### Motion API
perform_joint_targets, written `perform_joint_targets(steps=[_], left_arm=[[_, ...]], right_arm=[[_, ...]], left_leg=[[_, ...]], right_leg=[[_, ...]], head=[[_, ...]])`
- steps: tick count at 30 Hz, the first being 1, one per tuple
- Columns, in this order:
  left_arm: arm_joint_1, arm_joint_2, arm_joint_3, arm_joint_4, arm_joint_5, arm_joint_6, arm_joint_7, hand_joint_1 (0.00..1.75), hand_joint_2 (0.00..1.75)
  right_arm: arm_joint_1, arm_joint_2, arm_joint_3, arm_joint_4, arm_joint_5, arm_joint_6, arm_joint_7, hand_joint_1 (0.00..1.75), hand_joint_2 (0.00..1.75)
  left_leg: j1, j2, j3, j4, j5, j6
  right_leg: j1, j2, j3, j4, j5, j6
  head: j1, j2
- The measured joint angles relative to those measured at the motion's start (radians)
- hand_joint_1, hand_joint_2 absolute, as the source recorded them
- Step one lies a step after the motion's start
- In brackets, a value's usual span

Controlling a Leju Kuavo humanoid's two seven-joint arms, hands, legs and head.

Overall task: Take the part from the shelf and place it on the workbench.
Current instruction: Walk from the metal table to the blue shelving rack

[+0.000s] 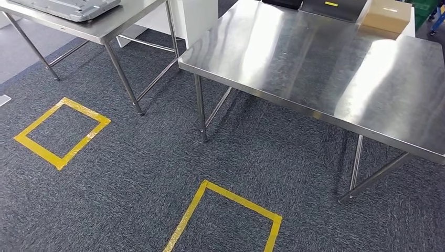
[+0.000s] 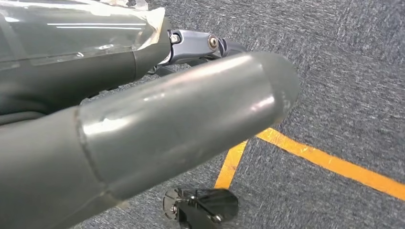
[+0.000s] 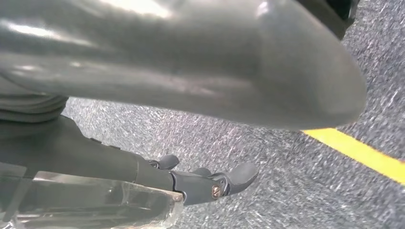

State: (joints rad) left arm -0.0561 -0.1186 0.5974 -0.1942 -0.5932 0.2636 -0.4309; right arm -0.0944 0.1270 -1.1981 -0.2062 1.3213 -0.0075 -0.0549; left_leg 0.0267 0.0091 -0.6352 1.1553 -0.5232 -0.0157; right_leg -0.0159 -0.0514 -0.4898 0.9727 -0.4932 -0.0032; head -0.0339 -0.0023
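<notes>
Each robot hand hangs over carpet, left (image 2: 157, 109) and right (image 3: 191, 90), holding nothing, fingers loosely extended. A steel worktop (image 1: 336, 79) fills the frame's upper right, its near edge running diagonally; open carpet (image 1: 136, 178) with yellow tape squares (image 1: 62, 131) lies below. A grey part (image 1: 68, 8) sits on the upper-left table (image 1: 115, 26).

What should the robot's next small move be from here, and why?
Probably turn left toward the table with the grey part and bring the arms up. Both arms hang over the carpet with its yellow tape squares: the left hand and right hand hold nothing, fingers apart. No shelf is in sight yet, but the grey part is on the upper-left table; a cardboard box sits beyond the bench.
</notes>
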Motion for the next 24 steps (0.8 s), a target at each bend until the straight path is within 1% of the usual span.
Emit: perform_joint_targets(steps=[1,2,3,4,5,6,7,8,9,10,11,12,13,14,15,16,17,18,19,20,21,22,23,24], left_arm=[[-0.001,0.0,0.0,0.0,-0.001,0.0,0.0,0.0,0.0],[-0.001,0.001,0.0,0.0,-0.002,-0.001,-0.001,0.0,0.0],[-0.002,0.0,0.0,0.0,-0.002,-0.001,-0.001,0.0,0.0],[0.0,0.0,0.0,0.0,-0.002,-0.001,-0.001,0.0,0.0],[0.0,0.0,0.0,0.0,-0.002,-0.001,-0.001,0.0,0.0],[-0.001,0.0,0.0,0.0,-0.002,-0.001,-0.002,0.0,0.0],[-0.002,0.0,0.0,0.0,-0.002,-0.001,-0.002,0.0,0.0],[-0.003,0.001,0.0,0.0,-0.002,0.0,-0.001,0.0,0.0],[-0.004,0.001,0.0,0.0,-0.002,0.0,-0.001,0.0,0.0],[-0.004,0.0,0.0,0.0,-0.002,0.001,0.001,0.0,0.0],[-0.003,0.0,0.0,0.0,-0.002,0.001,0.003,0.0,0.0],[-0.001,-0.001,0.0,0.0,-0.002,0.002,0.005,0.0,0.0],[-0.001,-0.002,0.0,0.0,-0.003,0.002,0.008,0.0,0.0],[0.0,-0.003,0.0,0.0,-0.003,0.003,0.01,0.0,0.0],[-0.001,-0.004,0.0,0.0,-0.005,0.004,0.013,0.0,0.0],[-0.001,-0.004,0.0,0.0,-0.006,0.006,0.015,0.0,0.0],[0.0,-0.005,0.0,0.0,-0.009,0.009,0.016,0.0,0.0],[0.001,-0.005,0.0,0.0,-0.011,0.011,0.017,0.0,0.0],[0.002,-0.005,0.0,0.0,-0.012,0.014,0.018,0.0,0.0],[0.003,-0.005,0.0,0.0,-0.013,0.016,0.017,0.0,0.0],[0.003,-0.006,0.0,0.0,-0.013,0.018,0.016,0.0,0.0],[0.003,-0.006,0.0,0.0,-0.013,0.019,0.015,0.0,0.0],[0.002,-0.008,0.0,0.0,-0.013,0.02,0.014,0.0,0.0],[0.001,-0.008,0.0,0.0,-0.013,0.021,0.014,0.0,0.0]], right_arm=[[-0.001,0.0,0.001,0.0,0.001,0.003,0.0,0.0,0.0],[-0.003,0.0,0.002,0.0,0.001,0.006,0.0,0.0,0.0],[-0.004,0.0,0.002,0.0,0.001,0.007,0.0,0.0,0.0],[-0.006,-0.001,0.004,0.0,0.002,0.008,0.0,0.0,0.0],[-0.006,-0.001,0.005,0.0,0.002,0.009,0.0,0.0,0.0],[-0.006,-0.002,0.006,0.0,0.003,0.009,0.0,0.0,0.0],[-0.005,-0.002,0.006,0.0,0.004,0.01,0.0,0.0,0.0],[-0.004,-0.002,0.006,0.001,0.004,0.011,0.0,0.0,0.0],[-0.001,-0.002,0.007,0.001,0.005,0.013,0.0,0.0,0.0],[0.001,-0.002,0.007,0.001,0.005,0.015,0.0,0.0,0.0],[0.002,-0.003,0.007,0.001,0.005,0.018,0.0,0.0,0.0],[0.003,-0.004,0.008,0.001,0.006,0.021,0.0,0.0,0.0],[0.003,-0.004,0.008,0.001,0.007,0.023,0.0,0.0,0.0],[0.002,-0.005,0.008,0.001,0.007,0.024,0.0,0.0,0.0],[0.002,-0.005,0.008,0.001,0.008,0.025,0.0,0.0,0.0],[0.002,-0.005,0.008,0.001,0.008,0.026,0.0,0.0,0.0],[0.001,-0.005,0.009,0.001,0.009,0.026,0.0,0.0,0.0],[0.001,-0.005,0.009,0.001,0.01,0.027,0.0,0.0,0.0],[0.0,-0.005,0.01,0.001,0.01,0.028,0.0,0.0,0.0],[0.0,-0.005,0.011,0.001,0.011,0.029,0.0,0.0,0.0],[-0.001,-0.004,0.012,0.001,0.012,0.031,0.0,0.0,0.0],[-0.001,-0.004,0.013,0.001,0.014,0.033,0.0,0.0,0.0],[0.001,-0.004,0.014,0.001,0.014,0.035,0.0,0.0,0.0],[0.003,-0.004,0.015,0.001,0.015,0.037,0.0,0.0,0.0]], left_leg=[[0.002,0.015,0.031,-0.053,0.025,0.002],[-0.001,0.026,0.066,-0.121,0.05,0.008],[-0.007,0.028,0.072,-0.142,0.052,0.021],[-0.009,0.021,0.071,-0.146,0.055,0.031],[-0.01,0.014,0.071,-0.15,0.06,0.041],[-0.01,0.008,0.07,-0.155,0.066,0.051],[-0.009,0.0,0.068,-0.157,0.071,0.058],[-0.011,-0.008,0.064,-0.158,0.074,0.063],[-0.012,-0.018,0.061,-0.157,0.075,0.066],[-0.013,-0.028,0.059,-0.157,0.077,0.066],[-0.014,-0.039,0.058,-0.156,0.078,0.066],[-0.014,-0.049,0.057,-0.155,0.079,0.065],[-0.014,-0.06,0.057,-0.154,0.08,0.062],[-0.015,-0.07,0.056,-0.151,0.08,0.059],[-0.016,-0.079,0.054,-0.148,0.08,0.054],[-0.018,-0.086,0.051,-0.146,0.081,0.048],[-0.019,-0.091,0.049,-0.145,0.082,0.042],[-0.018,-0.096,0.046,-0.146,0.083,0.036],[-0.015,-0.096,0.044,-0.143,0.083,0.031],[-0.014,-0.086,0.037,-0.132,0.074,0.026],[-0.013,-0.07,0.024,-0.103,0.053,0.022],[-0.012,-0.051,0.002,-0.055,0.022,0.019],[-0.012,-0.035,-0.026,0.008,-0.015,0.015],[-0.01,-0.028,-0.055,0.074,-0.046,0.012]], right_leg=[[0.003,-0.018,-0.001,0.004,-0.003,0.009],[0.005,-0.031,-0.001,0.006,-0.006,0.019],[0.01,-0.04,-0.001,0.008,-0.008,0.029],[0.008,-0.04,-0.002,0.011,-0.01,0.037],[0.006,-0.028,-0.009,0.025,-0.021,0.04],[0.005,-0.009,-0.025,0.059,-0.041,0.04],[0.002,0.013,-0.052,0.113,-0.07,0.036],[0.001,0.03,-0.084,0.18,-0.1,0.032],[0.001,0.038,-0.113,0.243,-0.124,0.03],[0.001,0.042,-0.133,0.283,-0.134,0.033],[0.0,0.045,-0.133,0.285,-0.127,0.04],[-0.001,0.047,-0.116,0.249,-0.105,0.05],[-0.004,0.055,-0.084,0.183,-0.075,0.059],[-0.007,0.069,-0.052,0.114,-0.049,0.065],[-0.008,0.08,-0.03,0.062,-0.031,0.065],[-0.008,0.088,-0.019,0.032,-0.022,0.06],[-0.005,0.09,-0.018,0.025,-0.02,0.052],[-0.001,0.082,-0.017,0.024,-0.017,0.043],[-0.004,0.075,-0.015,0.023,-0.014,0.035],[-0.006,0.068,-0.013,0.021,-0.01,0.026],[-0.009,0.059,-0.012,0.019,-0.006,0.018],[-0.011,0.05,-0.013,0.018,-0.004,0.012],[-0.008,0.041,-0.015,0.018,-0.003,0.009],[-0.006,0.03,-0.016,0.019,-0.003,0.008]], head=[[0.001,0.0],[0.003,0.0],[0.004,0.0],[0.005,0.0],[0.005,0.0],[0.006,0.0],[0.007,0.0],[0.009,0.0],[0.01,0.0],[0.009,0.0],[0.01,0.0],[0.01,0.0],[0.01,0.0],[0.011,0.0],[0.011,0.0],[0.01,0.0],[0.01,0.0],[0.01,0.0],[0.009,0.0],[0.009,0.0],[0.006,0.0],[0.004,0.0],[0.002,0.0],[0.001,0.0]])
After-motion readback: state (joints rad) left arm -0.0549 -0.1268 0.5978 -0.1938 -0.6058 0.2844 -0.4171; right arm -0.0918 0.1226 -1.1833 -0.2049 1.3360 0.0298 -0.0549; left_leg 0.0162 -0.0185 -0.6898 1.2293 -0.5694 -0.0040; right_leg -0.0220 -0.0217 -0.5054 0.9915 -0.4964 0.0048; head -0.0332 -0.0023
